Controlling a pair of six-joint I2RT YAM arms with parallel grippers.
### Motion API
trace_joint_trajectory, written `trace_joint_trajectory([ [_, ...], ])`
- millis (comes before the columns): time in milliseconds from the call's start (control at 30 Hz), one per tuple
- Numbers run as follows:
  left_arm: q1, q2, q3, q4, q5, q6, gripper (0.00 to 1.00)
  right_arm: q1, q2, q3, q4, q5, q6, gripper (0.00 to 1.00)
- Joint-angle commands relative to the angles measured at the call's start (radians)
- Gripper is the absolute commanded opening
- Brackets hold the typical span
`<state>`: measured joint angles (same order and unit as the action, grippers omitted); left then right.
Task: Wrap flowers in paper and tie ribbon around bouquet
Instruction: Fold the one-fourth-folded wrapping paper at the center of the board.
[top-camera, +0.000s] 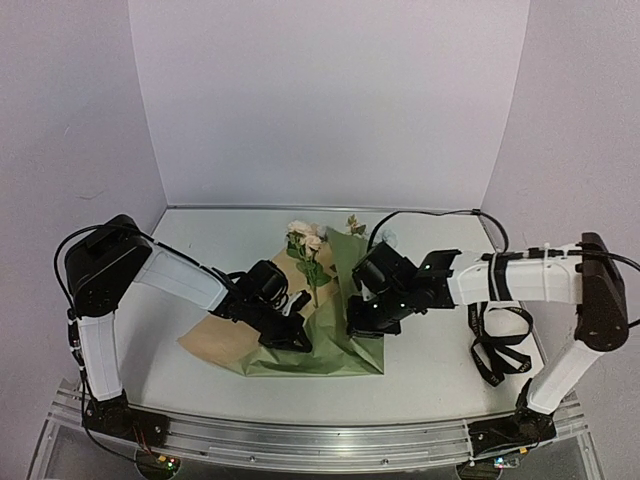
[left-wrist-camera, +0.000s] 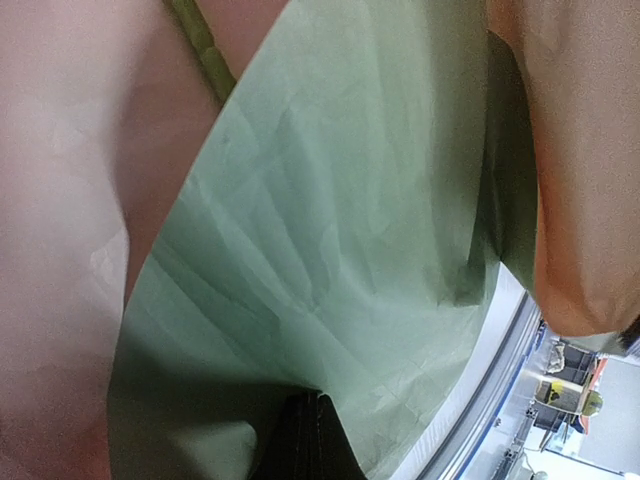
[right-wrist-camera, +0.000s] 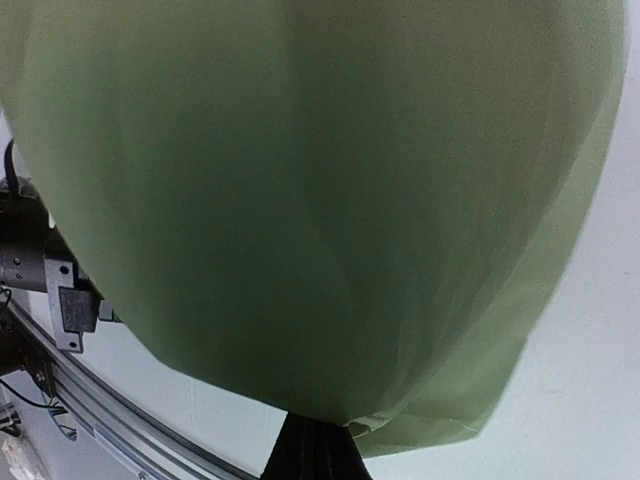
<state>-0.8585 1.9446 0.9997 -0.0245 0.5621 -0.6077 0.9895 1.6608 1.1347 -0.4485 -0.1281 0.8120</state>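
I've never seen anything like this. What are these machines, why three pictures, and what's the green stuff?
Two robot arms stand bolted to a table, each ending in a two-finger gripper. The wide picture looks down from above and behind them. The other two come from cameras on the wrists, so close that paper fills them. The paper, olive green with a tan back, lies on the table with artificial flowers on it; a black ribbon lies beside the right arm. The left gripper and right gripper are each pinched shut on the paper.
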Motion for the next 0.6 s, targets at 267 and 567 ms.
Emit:
trace_joint_trajectory([
  [267, 0.080, -0.177, 0.022, -0.093, -0.003, -0.008, 0.22, -0.031, 0.182, 0.006, 0.270, -0.180, 0.030, 0.00],
  [567, 0.161, -0.240, 0.121, -0.025, 0.021, -0.052, 0.55, -0.031, 0.203, 0.007, 0.272, -0.180, 0.029, 0.00],
])
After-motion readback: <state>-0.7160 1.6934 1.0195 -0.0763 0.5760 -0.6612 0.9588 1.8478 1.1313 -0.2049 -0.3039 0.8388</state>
